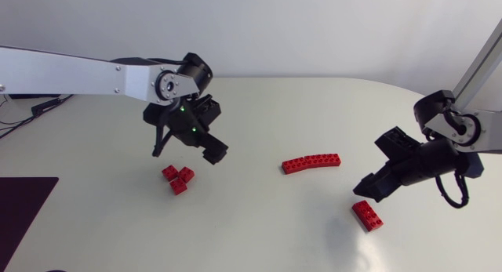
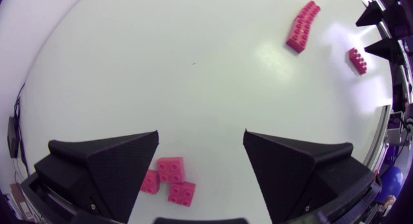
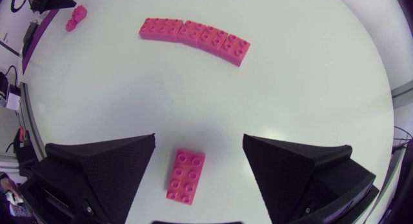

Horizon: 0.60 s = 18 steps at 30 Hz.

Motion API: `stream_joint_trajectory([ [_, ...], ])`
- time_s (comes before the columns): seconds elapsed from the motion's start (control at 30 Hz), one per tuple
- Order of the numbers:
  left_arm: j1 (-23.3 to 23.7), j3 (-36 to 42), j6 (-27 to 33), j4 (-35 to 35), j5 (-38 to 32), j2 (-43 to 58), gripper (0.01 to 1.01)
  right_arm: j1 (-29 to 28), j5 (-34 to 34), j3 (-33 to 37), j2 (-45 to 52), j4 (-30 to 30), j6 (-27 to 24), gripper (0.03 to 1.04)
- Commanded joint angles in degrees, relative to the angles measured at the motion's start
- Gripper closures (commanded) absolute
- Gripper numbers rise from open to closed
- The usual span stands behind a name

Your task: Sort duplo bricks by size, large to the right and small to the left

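My left gripper [image 2: 200,137] hangs open above three small bricks [image 2: 171,180]; my right gripper [image 3: 199,139], also open, hovers over one large brick [image 3: 186,177] on the desk [image 3: 290,88].

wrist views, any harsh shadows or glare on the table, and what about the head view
Head view: a broad soft shadow and a bright patch of glare on the table near the single large brick. Right wrist view: a soft grey shadow around the single brick under the right gripper. Left wrist view: bright glare near the curved row and the single large brick, and the table bows with the fisheye.
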Motion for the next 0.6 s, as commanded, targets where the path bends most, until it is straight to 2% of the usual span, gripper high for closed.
stream_joint_trajectory([
  [0.0, -2.39, 3.24, 1.4, 0.79, 1.78, 3.65, 0.051, -0.53, 0.56, -3.19, -1.27, -2.76, -0.61, 0.12],
  [0.07, -4.59, 5.43, 1.84, 1.75, 2.13, 6.46, 0.051, -0.44, 0.91, -4.95, -1.79, -3.02, -0.61, 0.16],
  [0.2, -7.93, 9.56, 2.1, 2.81, 3.53, 11.04, 0.051, 0.35, 3.46, -7.85, -1.36, -1.62, -0.08, 0.16],
  [0.23, -8.72, 10.53, 2.1, 2.9, 3.71, 11.91, 0.051, 0.79, 4.16, -8.64, -0.83, -0.65, 0.36, 0.2],
  [0.33, -10.74, 12.64, 2.37, 3.42, 4.41, 14.2, 0.051, 1.06, 4.51, -10.05, 0.05, 0.67, 0.8, 0.38],
  [0.43, -12.33, 13.87, 2.9, 4.22, 4.94, 15.78, 0.051, 2.02, 5.13, -12.07, -0.04, 2.87, 1.06, 0.67],
  [0.47, -12.59, 14.05, 2.98, 4.66, 5.2, 16.04, 0.051, 2.2, 5.39, -12.69, 0.05, 4.27, 1.24, 0.72],
  [0.57, -13.38, 15.37, 3.42, 5.45, 5.64, 17.19, 0.051, 2.2, 5.92, -12.95, 1.63, 5.94, 0.88, 0.74],
])
